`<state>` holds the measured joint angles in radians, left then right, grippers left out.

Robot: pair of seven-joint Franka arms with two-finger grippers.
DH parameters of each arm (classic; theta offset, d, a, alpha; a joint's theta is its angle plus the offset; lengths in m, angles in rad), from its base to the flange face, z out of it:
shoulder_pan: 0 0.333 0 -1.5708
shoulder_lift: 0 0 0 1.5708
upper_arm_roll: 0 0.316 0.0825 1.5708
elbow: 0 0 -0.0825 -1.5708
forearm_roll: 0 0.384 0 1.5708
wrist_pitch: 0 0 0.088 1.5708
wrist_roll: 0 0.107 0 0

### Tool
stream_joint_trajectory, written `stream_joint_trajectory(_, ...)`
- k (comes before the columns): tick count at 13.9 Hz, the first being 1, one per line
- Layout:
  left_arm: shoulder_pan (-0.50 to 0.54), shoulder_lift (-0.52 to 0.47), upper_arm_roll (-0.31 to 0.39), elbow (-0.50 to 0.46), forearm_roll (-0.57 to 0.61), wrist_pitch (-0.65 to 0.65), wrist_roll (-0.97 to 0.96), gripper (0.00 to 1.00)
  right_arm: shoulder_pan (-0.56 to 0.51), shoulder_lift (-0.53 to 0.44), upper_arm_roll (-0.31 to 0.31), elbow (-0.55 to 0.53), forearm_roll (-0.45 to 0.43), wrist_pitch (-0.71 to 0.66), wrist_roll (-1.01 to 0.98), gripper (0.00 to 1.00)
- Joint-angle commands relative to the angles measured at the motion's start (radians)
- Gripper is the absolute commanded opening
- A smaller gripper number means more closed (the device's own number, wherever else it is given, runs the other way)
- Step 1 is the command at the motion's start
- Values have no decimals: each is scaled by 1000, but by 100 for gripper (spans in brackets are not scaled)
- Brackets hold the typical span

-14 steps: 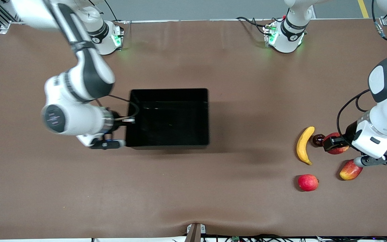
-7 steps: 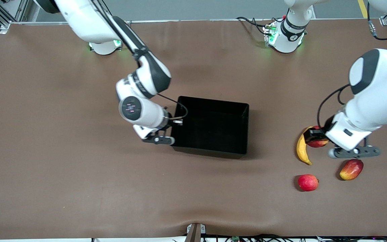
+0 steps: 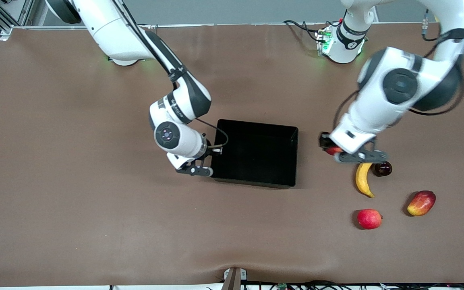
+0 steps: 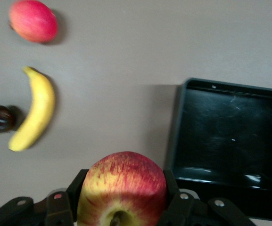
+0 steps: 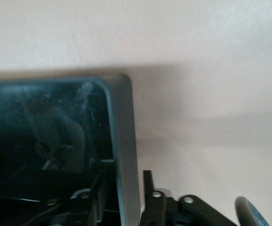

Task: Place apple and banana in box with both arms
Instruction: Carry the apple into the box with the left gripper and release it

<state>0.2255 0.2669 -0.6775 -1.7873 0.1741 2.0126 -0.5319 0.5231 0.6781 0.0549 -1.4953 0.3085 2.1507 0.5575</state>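
Note:
My left gripper [image 3: 330, 148] is shut on the apple [image 3: 333, 151], red with yellow streaks, and holds it above the table between the box and the banana. In the left wrist view the apple [image 4: 122, 188] fills the gap between the fingers [image 4: 64, 207]. The yellow banana [image 3: 363, 179] lies on the table below that arm; it also shows in the left wrist view [image 4: 33, 110]. The black box [image 3: 256, 124] sits mid-table and stands empty. My right gripper [image 3: 212, 156] is opening at the box's wall [image 5: 121, 122] at the right arm's end, one finger inside and one outside.
A dark round fruit [image 3: 382, 168] lies beside the banana. A plain red round fruit [image 3: 369, 218] and a red-yellow mango [image 3: 421, 202] lie nearer the front camera, toward the left arm's end. Brown table surface surrounds the box.
My left gripper has lifted the apple from beside the banana and carried it toward the box. My right gripper has carried the box toward the left arm's end.

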Motion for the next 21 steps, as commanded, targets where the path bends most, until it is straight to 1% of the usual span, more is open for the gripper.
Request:
stream_joint_trajectory(1, -66, 29, -20, -46, -1, 86, -156, 0, -53, -64, 6, 3, 20, -38, -10, 100)
stream_joint_trajectory(3, -121, 83, -19, -46, 5, 138, -230, 0, -107, -100, 2, 48, 9, -121, -13, 100)
stream_joint_trajectory(4, -139, 131, -20, -46, 10, 156, -241, 0, -145, -100, 3, 97, -15, -187, -14, 100)
stream_joint_trajectory(5, -164, 165, -19, -46, 45, 178, -249, 0, -173, -98, 3, 160, -56, -287, -14, 100)
stream_joint_trajectory(6, -178, 175, -19, -46, 79, 178, -272, 0, -184, -97, 2, 218, -112, -396, -16, 100)
stream_joint_trajectory(7, -186, 202, -19, -46, 99, 181, -308, 0, -210, -98, 3, 278, -159, -475, -24, 100)
stream_joint_trajectory(8, -189, 234, -19, -46, 137, 184, -332, 0, -237, -98, 2, 314, -185, -538, -31, 100)
stream_joint_trajectory(10, -199, 303, -19, -43, 243, 198, -377, 0, -305, -110, 0, 349, -193, -647, -83, 100)
stream_joint_trajectory(12, -210, 362, -19, -37, 341, 218, -482, 0, -362, -173, -1, 349, -198, -705, -111, 100)
stream_joint_trajectory(14, -221, 412, -17, -24, 410, 238, -536, 0, -399, -279, -6, 299, -250, -704, -117, 100)
stream_joint_trajectory(15, -222, 432, -17, -18, 427, 254, -549, 0, -399, -334, -4, 276, -300, -709, -122, 100)
stream_joint_trajectory(16, -224, 445, -17, -15, 430, 265, -559, 0, -402, -382, -4, 253, -331, -730, -160, 100)
stream_joint_trajectory(17, -232, 454, -16, -15, 430, 265, -562, 0, -414, -428, -7, 231, -338, -770, -232, 100)
stream_joint_trajectory(18, -236, 459, -13, -17, 430, 265, -562, 0, -457, -472, -7, 205, -332, -790, -246, 100)
stream_joint_trajectory(19, -236, 460, -13, -17, 429, 265, -562, 8, -504, -509, -6, 178, -315, -793, -258, 100)
stream_joint_trajectory(20, -236, 463, -11, -15, 429, 265, -563, 13, -544, -534, -6, 176, -277, -795, -258, 100)
stream_joint_trajectory(21, -236, 466, -11, -12, 429, 265, -562, 39, -566, -564, -7, 178, -243, -789, -263, 100)
